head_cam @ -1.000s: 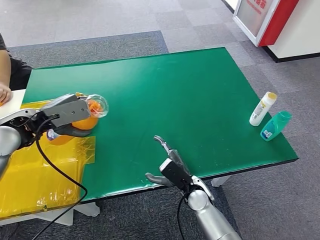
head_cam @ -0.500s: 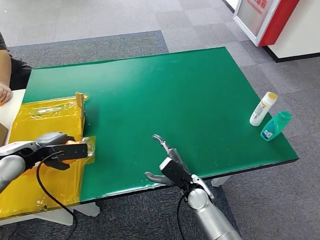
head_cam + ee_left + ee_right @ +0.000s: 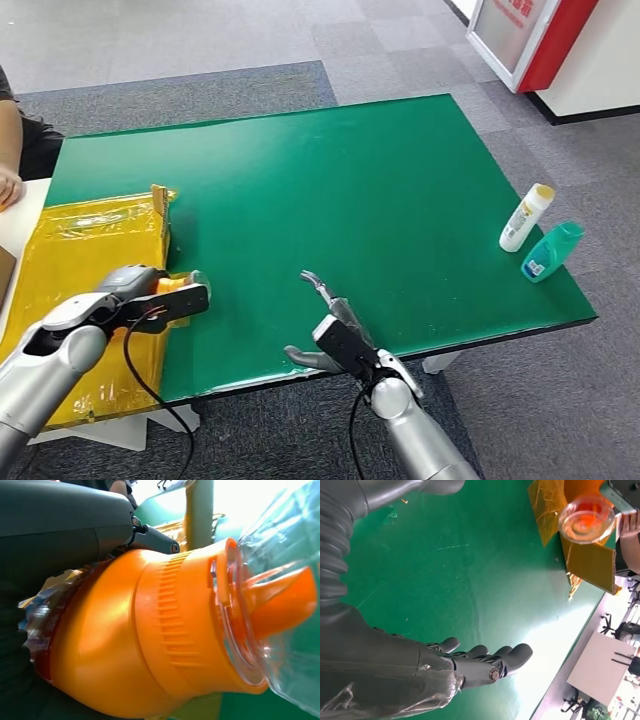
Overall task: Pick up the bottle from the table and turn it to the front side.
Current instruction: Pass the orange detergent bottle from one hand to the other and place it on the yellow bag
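Grey carpet tiles surround a green table (image 3: 340, 200), with a red-and-white stand (image 3: 540, 35) beyond its far right corner. At the table's left edge sits a yellow box (image 3: 83, 240) lined with shiny yellow film, one cardboard flap standing up at its far right corner. The left hand (image 3: 155, 298) hangs over the near right part of that box, at the table's near left, and grips the orange bottle (image 3: 151, 635) around its body; in the left wrist view the bottle lies on its side in the grasp, its ribbed orange collar and clear cap (image 3: 279, 610) with an orange spout inside pointing away from the palm. From the head view only a bit of orange and the clear cap (image 3: 198, 284) peek past the dark fingers, reaching just over the green surface. The right hand (image 3: 332, 325) is released and holds nothing, fingers spread and slightly curled, hovering above the near edge around the middle of the table. Near the right edge lie two more bottles just beside each other: a white bottle (image 3: 525, 217) with a yellow cap and a teal bottle (image 3: 552, 250). A person's arm (image 3: 9, 150) rests at the far left, beside a white surface (image 3: 15, 215).
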`<state>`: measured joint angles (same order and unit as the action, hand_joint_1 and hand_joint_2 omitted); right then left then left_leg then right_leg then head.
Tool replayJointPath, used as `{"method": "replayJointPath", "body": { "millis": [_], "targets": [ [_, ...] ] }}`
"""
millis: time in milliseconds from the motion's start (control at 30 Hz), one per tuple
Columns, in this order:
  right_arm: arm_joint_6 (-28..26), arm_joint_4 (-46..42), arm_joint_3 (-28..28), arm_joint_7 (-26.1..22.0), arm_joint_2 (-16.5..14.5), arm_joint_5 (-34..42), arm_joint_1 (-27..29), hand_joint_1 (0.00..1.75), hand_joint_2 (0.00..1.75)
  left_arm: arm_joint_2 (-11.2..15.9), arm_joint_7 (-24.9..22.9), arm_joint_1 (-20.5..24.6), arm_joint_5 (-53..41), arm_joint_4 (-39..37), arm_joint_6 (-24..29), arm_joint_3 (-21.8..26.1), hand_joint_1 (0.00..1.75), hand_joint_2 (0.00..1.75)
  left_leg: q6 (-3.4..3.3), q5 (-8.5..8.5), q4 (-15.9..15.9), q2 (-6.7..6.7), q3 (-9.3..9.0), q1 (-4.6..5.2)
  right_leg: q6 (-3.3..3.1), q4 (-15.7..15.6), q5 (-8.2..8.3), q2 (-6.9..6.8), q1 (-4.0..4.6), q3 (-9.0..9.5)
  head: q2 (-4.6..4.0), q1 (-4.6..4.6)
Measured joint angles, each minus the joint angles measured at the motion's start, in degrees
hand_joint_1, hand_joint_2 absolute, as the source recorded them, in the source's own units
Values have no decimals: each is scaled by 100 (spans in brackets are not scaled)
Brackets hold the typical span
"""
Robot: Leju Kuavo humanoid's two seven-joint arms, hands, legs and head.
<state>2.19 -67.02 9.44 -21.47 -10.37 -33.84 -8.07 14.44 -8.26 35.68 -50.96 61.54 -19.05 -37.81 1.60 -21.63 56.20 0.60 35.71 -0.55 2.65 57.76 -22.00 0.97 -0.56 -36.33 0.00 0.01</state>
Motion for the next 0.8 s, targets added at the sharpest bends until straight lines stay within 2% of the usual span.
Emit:
{"method": "replayJointPath", "body": {
  "millis": [133,300,333,367,467,500,800],
  "targets": [
    [4,-1,0,15,-7,-8,2,0,175,-337,37,0,-257,-165,87,224,175,175,0,0,0,0,0,0,0,0,0,0,0,-1,0,1],
    [7,0,0,21,-8,-15,8,0,175,-567,54,-1,-413,-284,102,378,174,175,0,0,0,0,0,-1,0,0,0,0,1,-1,0,0],
    [7,1,0,21,-8,-16,9,0,175,-595,57,-1,-435,-301,100,400,170,175,0,0,0,0,0,-1,0,0,0,1,1,-1,0,1],
    [7,1,0,21,-8,-15,9,0,175,-619,63,-1,-465,-317,91,418,154,175,0,0,0,0,0,-1,0,0,0,1,1,-1,0,1],
    [7,2,1,21,-8,-16,10,0,175,-660,119,-6,-587,-374,-3,473,29,175,0,0,0,0,0,-1,0,0,0,1,1,-1,0,1],
    [8,5,1,21,-8,-17,10,0,175,-664,149,-9,-618,-398,-49,499,2,175,0,0,0,0,0,-1,0,1,0,1,1,-1,0,1],
    [8,47,1,24,-7,3,22,0,175,-598,356,-208,-387,-461,-122,812,0,175,0,0,0,0,0,-1,0,1,-1,1,1,-1,0,1]
  ]
}}
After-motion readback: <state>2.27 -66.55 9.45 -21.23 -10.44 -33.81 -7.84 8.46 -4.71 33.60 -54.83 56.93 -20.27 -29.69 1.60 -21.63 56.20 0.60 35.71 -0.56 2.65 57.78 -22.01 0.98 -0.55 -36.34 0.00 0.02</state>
